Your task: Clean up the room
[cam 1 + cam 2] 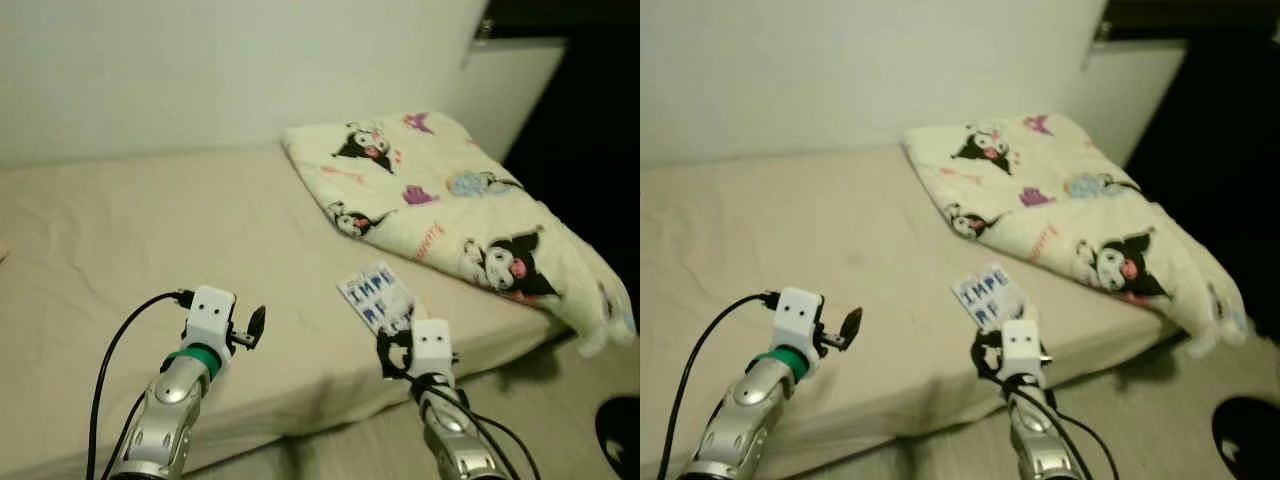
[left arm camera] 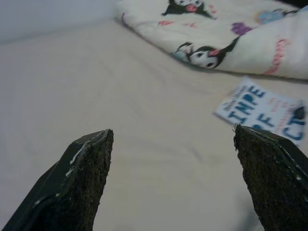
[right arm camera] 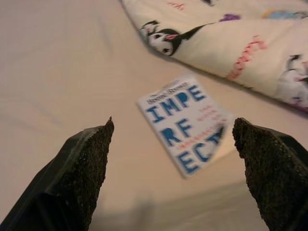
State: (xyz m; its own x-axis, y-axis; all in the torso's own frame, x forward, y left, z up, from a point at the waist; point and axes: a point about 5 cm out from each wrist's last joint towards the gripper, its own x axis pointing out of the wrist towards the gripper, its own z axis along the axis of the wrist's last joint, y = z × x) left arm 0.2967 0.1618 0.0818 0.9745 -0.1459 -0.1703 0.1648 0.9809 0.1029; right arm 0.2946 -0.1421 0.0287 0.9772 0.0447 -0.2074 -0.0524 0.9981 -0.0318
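Right wrist view frames the white book (image 3: 185, 120) with blue block lettering, lying flat near the bed's (image 1: 150, 240) front edge, just beside the folded cartoon blanket (image 1: 450, 210). The right gripper (image 3: 175, 168) hangs just short of it, jaws wide. Judging by this, it should slide low and pinch the near edge. The left gripper (image 2: 173, 178), also wide, hovers over bare sheet.

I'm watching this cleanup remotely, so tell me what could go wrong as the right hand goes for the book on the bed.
The book lies flat on the soft bed, so the open right hand may push it rather than grip it. It sits near the bed's edge and could slide off. The folded blanket close by could snag.
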